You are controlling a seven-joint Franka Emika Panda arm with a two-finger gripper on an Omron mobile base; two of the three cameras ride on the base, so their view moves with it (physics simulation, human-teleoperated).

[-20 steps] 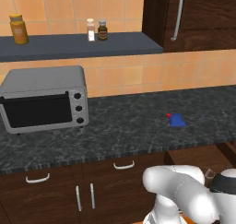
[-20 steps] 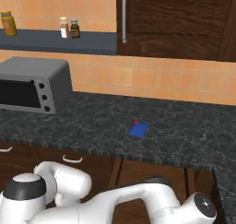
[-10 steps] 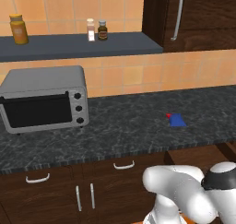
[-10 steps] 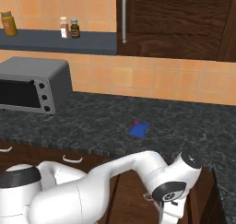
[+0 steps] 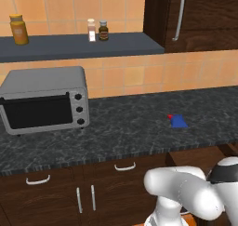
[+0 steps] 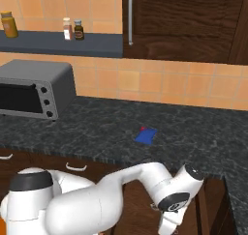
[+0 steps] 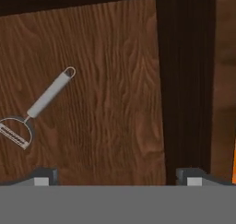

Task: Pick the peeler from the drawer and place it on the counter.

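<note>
The peeler (image 7: 39, 109) lies flat on the brown floor of the open drawer (image 7: 115, 80). Its looped blade head is at the lower left of the hand view and its slim silver handle runs up to the right. My gripper (image 7: 118, 177) hangs above the drawer floor, open, its fingertips (image 7: 45, 176) far apart with nothing between them. The peeler sits up and left of the left fingertip, apart from it. The drawer's dark wall (image 7: 184, 80) runs down the right side. The black speckled counter (image 5: 121, 127) (image 6: 97, 127) lies above the drawer, and the arm's wrist (image 6: 173, 200) dips below its front edge.
A flat blue piece with a red tip (image 5: 177, 121) (image 6: 146, 135) lies on the counter. A grey toaster oven (image 5: 44, 99) (image 6: 31, 89) stands at the left. Bottles stand on the wall shelf (image 5: 83, 46). A dark upper cabinet (image 6: 184, 21) hangs at the right.
The arm's wrist has swung a little leftward and settled over the drawer. Nothing on the counter has moved.
</note>
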